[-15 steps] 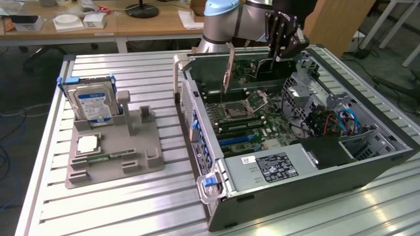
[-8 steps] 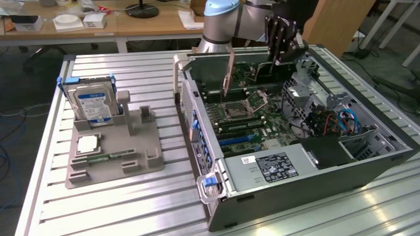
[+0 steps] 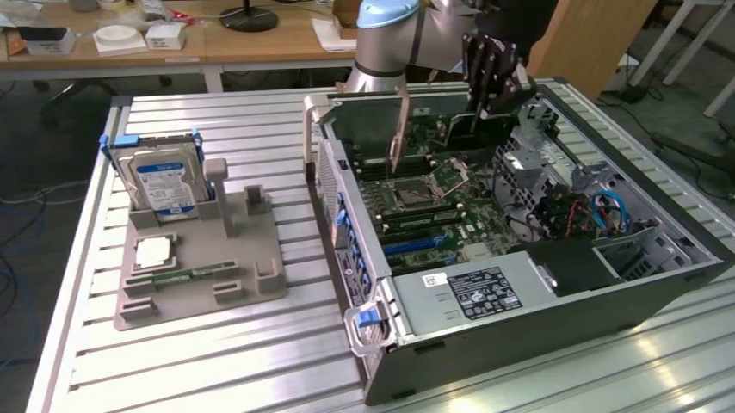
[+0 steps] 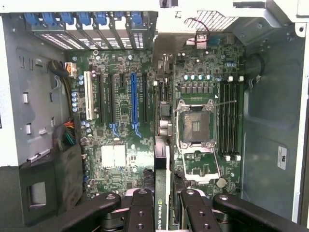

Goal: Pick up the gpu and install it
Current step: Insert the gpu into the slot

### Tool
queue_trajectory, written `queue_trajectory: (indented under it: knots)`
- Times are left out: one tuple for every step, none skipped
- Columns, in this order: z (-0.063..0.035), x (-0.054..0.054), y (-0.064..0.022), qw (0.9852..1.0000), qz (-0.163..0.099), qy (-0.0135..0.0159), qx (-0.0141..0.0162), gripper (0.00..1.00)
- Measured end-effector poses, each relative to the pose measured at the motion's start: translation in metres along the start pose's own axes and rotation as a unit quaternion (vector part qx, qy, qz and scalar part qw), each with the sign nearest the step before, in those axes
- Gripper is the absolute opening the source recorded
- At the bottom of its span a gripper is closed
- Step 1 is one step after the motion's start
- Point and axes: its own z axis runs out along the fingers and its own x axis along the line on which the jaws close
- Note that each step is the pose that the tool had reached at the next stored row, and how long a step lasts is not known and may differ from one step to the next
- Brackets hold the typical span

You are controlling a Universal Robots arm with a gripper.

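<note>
Claw: black fingers clamped on the gpu, one on each face of the thin card.
Gpu: seen edge-on in the wrist view, held above the open case and clear of the motherboard. It hangs over the strip between the expansion slots and the socket, and a printed label shows by the fingers.
Case: lies on its side on the worktop, open side up.
Motherboard: green, covering the case floor.
Blue slot: long, set among black slots, just beside the card's line.
White slot: further from the card, near the cables.
Socket: metal frame on the card's other side, with memory slots beyond it.
Cables: coloured bundle beside a black box at the case edge, well apart from the card.
Arm: reaches down over the case's far end.
Holder: grey, on the worktop at the exterior view's left of the case.
Hard drive: stands upright in the holder.
Chip: lies flat on the holder.
Memory stick: lies flat, near the chip.
</note>
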Motion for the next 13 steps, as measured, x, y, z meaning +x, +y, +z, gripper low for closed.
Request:
queue_trajectory:
  knots:
    - [0.0008,0.0000,0.0001,1.0000,0.000,0.0000,0.0000,0.25]
    - [0.0019,0.0001,0.0001,1.0000,0.000,-0.0001,0.0001,0.25]
    - [0.0027,0.0001,0.0002,1.0000,0.000,0.0000,0.0000,0.25]
    - [0.0034,0.0001,0.0003,1.0000,0.000,0.0000,0.0000,0.25]
    - [0.0039,0.0001,0.0004,1.0000,0.000,0.0000,0.0000,0.25]
    - [0.0045,0.0001,0.0006,1.0000,0.000,0.0000,0.0000,0.25]
    - [0.0050,0.0002,0.0007,1.0000,0.000,0.0000,0.0000,0.25]
    - [0.0055,0.0002,0.0007,1.0000,0.000,0.0000,0.0000,0.25]
    - [0.0059,0.0002,0.0008,1.0000,0.000,0.0000,0.0000,0.25]
    - [0.0066,0.0002,0.0009,1.0000,0.000,0.0000,0.0000,0.25]
    - [0.0071,0.0004,0.0010,1.0000,0.000,-0.0001,0.0000,0.25]
    - [0.0076,0.0007,0.0010,1.0000,0.000,-0.0001,0.0000,0.25]
    - [0.0086,0.0008,0.0012,1.0000,0.000,-0.0001,0.0000,0.25]
